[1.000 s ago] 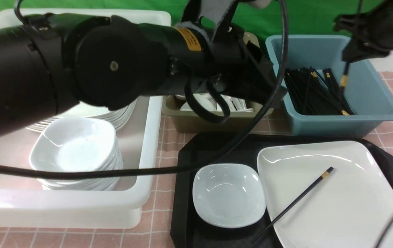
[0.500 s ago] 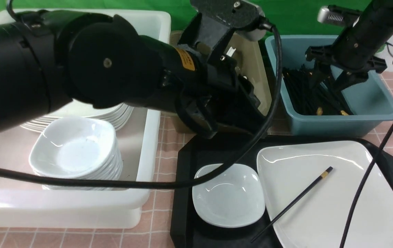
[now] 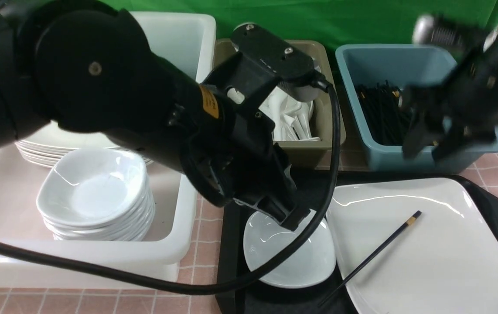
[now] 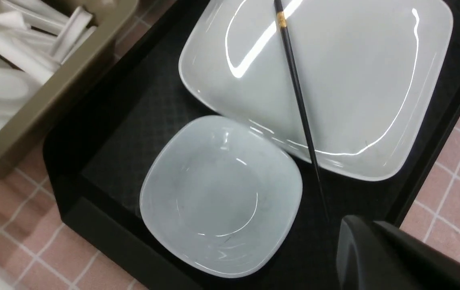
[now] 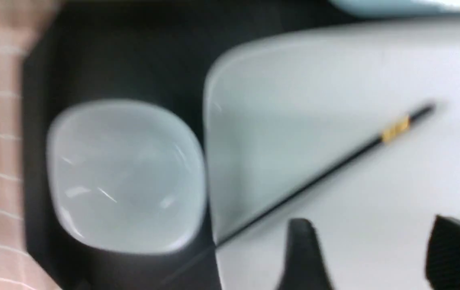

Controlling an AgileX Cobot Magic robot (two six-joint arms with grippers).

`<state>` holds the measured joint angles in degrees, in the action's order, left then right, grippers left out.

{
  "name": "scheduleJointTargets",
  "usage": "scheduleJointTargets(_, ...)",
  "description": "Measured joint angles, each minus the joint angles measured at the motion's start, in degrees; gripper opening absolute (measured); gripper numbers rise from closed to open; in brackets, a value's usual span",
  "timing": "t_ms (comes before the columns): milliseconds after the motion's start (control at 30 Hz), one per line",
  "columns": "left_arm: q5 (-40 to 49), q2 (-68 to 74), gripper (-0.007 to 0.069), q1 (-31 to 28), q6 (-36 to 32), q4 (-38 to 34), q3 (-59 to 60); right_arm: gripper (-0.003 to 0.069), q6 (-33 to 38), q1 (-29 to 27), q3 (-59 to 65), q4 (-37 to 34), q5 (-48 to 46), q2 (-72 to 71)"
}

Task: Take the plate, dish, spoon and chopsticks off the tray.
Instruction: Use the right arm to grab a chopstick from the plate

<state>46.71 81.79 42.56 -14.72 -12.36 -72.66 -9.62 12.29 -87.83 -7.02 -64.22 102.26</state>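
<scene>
Pink checked surface (image 3: 207, 244) and a green backdrop (image 3: 362, 22) frame the whole scene. Only the front view gives you all the bins. A white bin (image 3: 185, 218) stands on the left with stacked plates (image 3: 35, 150) and a pile of small dishes (image 3: 96, 192). An olive bin (image 3: 314, 152) of white spoons (image 3: 292, 122) stands in the middle, and a blue bin (image 3: 375, 65) of black sticks (image 3: 380, 117) on the right.

Nearest the robot lies the tray (image 3: 231, 261). The dish (image 3: 314, 261) sits on its left part and the plate (image 3: 441, 270) on its right, their rims just beside each other. One chopstick (image 3: 380, 250) lies slantwise on the plate, gold band toward the far side, with its thin end running off the plate's near-left rim.

From the front, the left arm hides part of the dish. The left wrist view shows you the dish whole, and it shows the thin end of the chopstick resting over the bare tray.

Your left hand (image 3: 295, 220) hangs over the far edge of the dish with its jaws closed together. Its tip does not touch the dish (the left wrist view shows only a dark corner of it).

Your right hand (image 3: 423, 150) is blurred in the front view, in front of the blue bin's near wall and above the far edge of the tray. The right wrist view settles its state: the two fingers (image 5: 302, 257) stand wide apart, gripping nothing, with the plate seen through the gap.
</scene>
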Motion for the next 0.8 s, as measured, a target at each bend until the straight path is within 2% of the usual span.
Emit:
scheduleJointTargets(133, 0.00, 0.00, -0.0003, 0.00, -0.36, 0.06, 0.00, 0.0651, -3.07, 2.32, 6.75, 0.21, 1.79, 3.37)
scheduleJointTargets(300, 0.51, 0.00, -0.0003, 0.00, -1.21, 0.17, 0.00, 0.0672, -4.05, 4.58, 7.43, 0.09, 5.12, 7.81)
scheduleJointTargets(500, 0.64, 0.00, -0.0003, 0.00, -1.36, 0.24, 0.71, 0.0668, -5.52, 4.65, 7.43, 0.85, 5.21, 12.31)
scheduleJointTargets(633, 0.85, 0.00, -0.0003, 0.00, -1.36, 0.41, 1.06, 0.0631, -6.45, 4.65, 7.43, 1.12, 5.90, 14.59)
scheduleJointTargets(733, 1.28, 0.00, -0.0003, 0.00, -1.36, 0.41, 1.06, 0.0540, -6.61, 4.65, 7.27, 1.41, 5.54, 15.50)
scheduleJointTargets(800, 1.42, 0.00, -0.0003, 0.00, -1.36, 0.41, 1.06, 0.0430, -6.61, 4.65, 7.27, 1.52, 5.54, 15.58)
